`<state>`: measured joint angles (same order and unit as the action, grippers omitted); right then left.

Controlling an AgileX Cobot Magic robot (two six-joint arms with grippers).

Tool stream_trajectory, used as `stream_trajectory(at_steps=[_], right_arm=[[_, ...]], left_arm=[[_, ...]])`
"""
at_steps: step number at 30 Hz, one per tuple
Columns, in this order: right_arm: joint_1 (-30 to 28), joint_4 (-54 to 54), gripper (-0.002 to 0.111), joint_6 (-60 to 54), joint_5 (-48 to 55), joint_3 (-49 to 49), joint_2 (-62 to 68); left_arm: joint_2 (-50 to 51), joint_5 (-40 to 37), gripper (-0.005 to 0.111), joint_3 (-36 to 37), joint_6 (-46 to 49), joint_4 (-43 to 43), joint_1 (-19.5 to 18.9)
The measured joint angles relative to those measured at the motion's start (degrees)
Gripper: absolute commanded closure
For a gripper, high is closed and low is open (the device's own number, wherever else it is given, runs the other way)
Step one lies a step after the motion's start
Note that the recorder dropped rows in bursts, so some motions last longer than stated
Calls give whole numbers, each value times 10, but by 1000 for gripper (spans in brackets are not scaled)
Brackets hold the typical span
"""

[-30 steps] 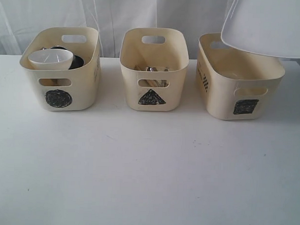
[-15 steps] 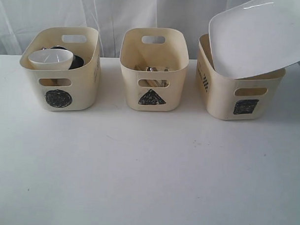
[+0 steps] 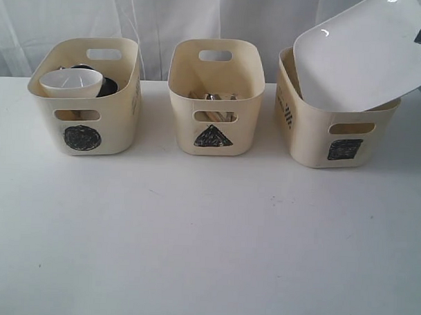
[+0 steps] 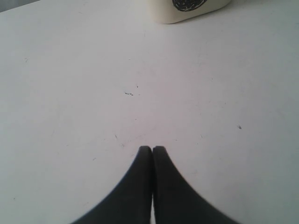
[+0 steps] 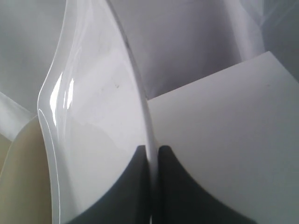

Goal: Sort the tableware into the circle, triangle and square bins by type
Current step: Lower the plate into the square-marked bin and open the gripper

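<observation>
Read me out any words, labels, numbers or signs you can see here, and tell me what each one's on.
No words, brands or numbers anywhere.
Scribbled black circle: front of left bin.
Scribbled black triangle: front of middle bin.
Scribbled black square: front of right bin.
Black dashes on right bin's side: too small to read.
Plate: blank.

Change over one second: plate [image 3: 363,56], pinched by the right gripper [image 5: 150,149], has dropped from a raised, near-level pose to a steep tilt, low edge at the mouth of the square bin [image 3: 315,137] near the bench's far right corner
</observation>
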<state>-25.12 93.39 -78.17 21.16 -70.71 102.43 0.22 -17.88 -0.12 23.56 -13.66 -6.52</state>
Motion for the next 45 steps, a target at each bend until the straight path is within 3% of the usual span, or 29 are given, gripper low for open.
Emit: stream_trajectory(at_steps=[8,15,18,31,34,36,45], right_arm=[[0,0,107,-1,5,0,0],[0,4,89,-1,5,-2,0],[0,5,87,-1,7,-5,0],[0,4,87,-1,24,-5,0],[0,6,95,-1,46,-5,-5],[0,6,108,-1,60,-5,-20],[1,-45,108,86,71,-5,-140]], left_arm=[[0,0,107,0,0,0,0],[0,0,107,0,0,0,0],[0,0,107,0,0,0,0],[0,0,107,0,0,0,0],[0,0,107,0,0,0,0],[0,0,107,0,0,0,0],[0,0,107,0,0,0,0]])
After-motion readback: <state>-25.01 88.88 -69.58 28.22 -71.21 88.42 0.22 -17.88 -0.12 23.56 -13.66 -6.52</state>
